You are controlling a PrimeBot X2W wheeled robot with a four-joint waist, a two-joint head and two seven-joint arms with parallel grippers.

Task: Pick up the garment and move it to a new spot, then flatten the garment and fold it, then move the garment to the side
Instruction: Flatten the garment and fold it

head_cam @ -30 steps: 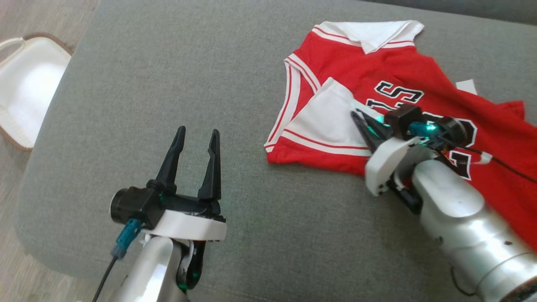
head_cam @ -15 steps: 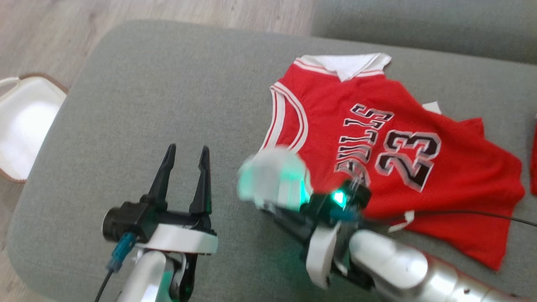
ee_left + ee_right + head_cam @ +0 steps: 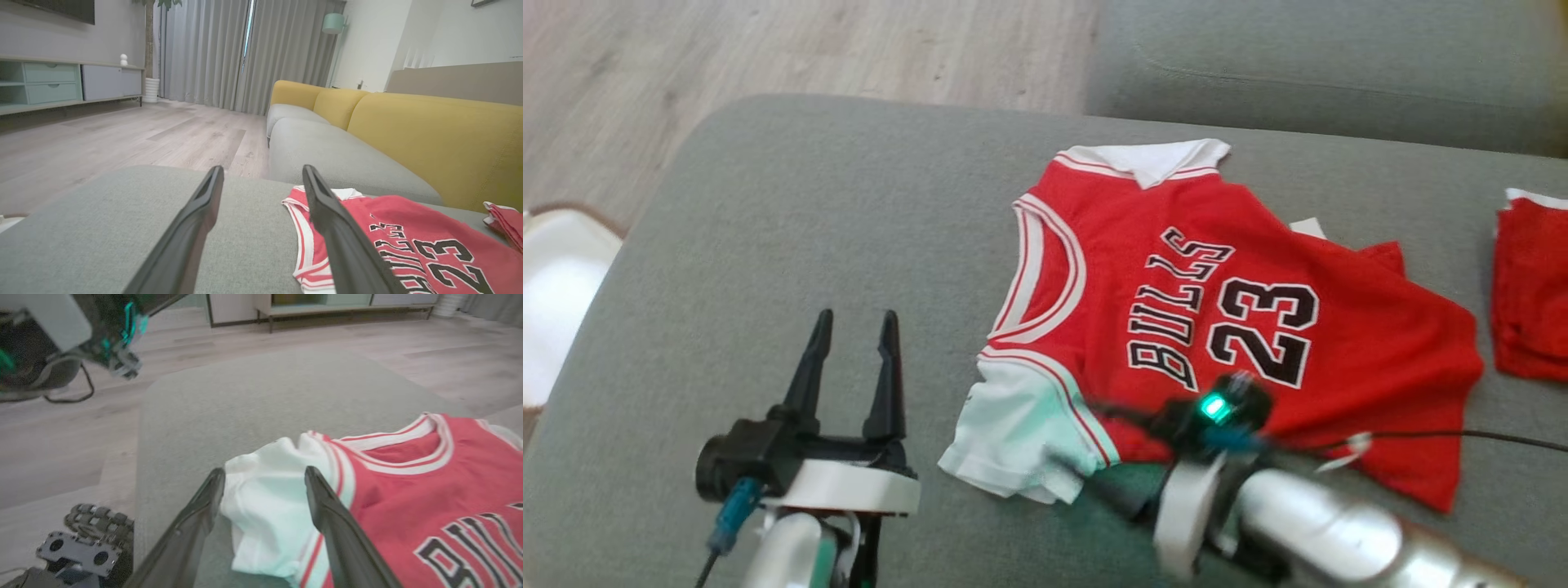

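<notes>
1. Jersey (image 3: 1217, 310) lies centre-right on the cushion (image 3: 809, 204), sleeve (image 3: 1013, 433) bunched.
2. Right gripper (image 3: 264, 473) open at that sleeve; left gripper (image 3: 856, 318) open, lower left.
3. Best move: pinch the hem, pull outward flat.

Grey sofa seat (image 3: 809, 204), red jersey (image 3: 1127, 245) lying face up on it, second red garment (image 3: 1531, 302) at its right edge

Soft, even daylight; right gripper (image 3: 1094, 447) blurred in the head view.
</notes>
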